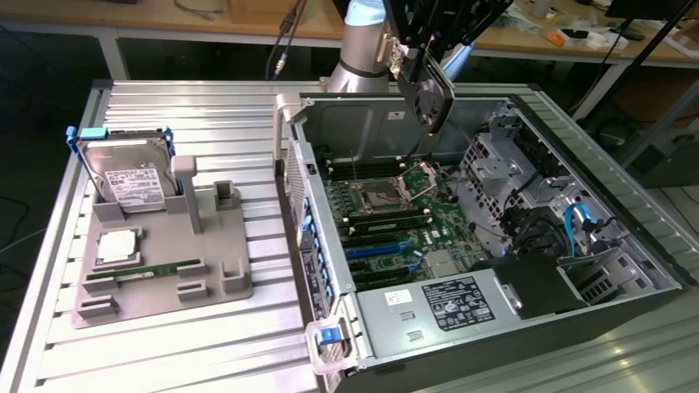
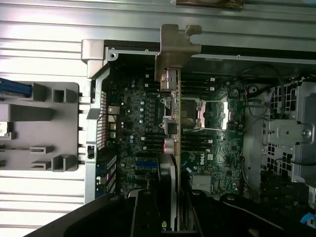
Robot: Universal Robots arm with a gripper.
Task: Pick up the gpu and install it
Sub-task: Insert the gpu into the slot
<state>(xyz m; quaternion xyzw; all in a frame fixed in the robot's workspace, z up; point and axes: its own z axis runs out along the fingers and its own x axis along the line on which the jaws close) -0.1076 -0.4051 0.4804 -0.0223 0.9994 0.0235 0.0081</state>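
Ribbed aluminium table (image 1: pixel 175 344). Open steel computer case (image 1: pixel 361 131), with green motherboard (image 1: pixel 404 221) exposed. Grey moulded fixture (image 1: pixel 164 286), set at nine o'clock of the case. Gpu (image 1: pixel 434 102): flat and dark, suspended above the case, long axis roughly twelve-to-six. Its silvery bracket (image 2: pixel 175 44) is revealed by the wrist view. Gripper (image 1: pixel 413 70): clamped narrowly on the gpu.

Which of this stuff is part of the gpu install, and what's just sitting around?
In the job: gpu, held by the gripper over the open computer case.
Lying about: hard drive, memory stick, both in the grey holder.
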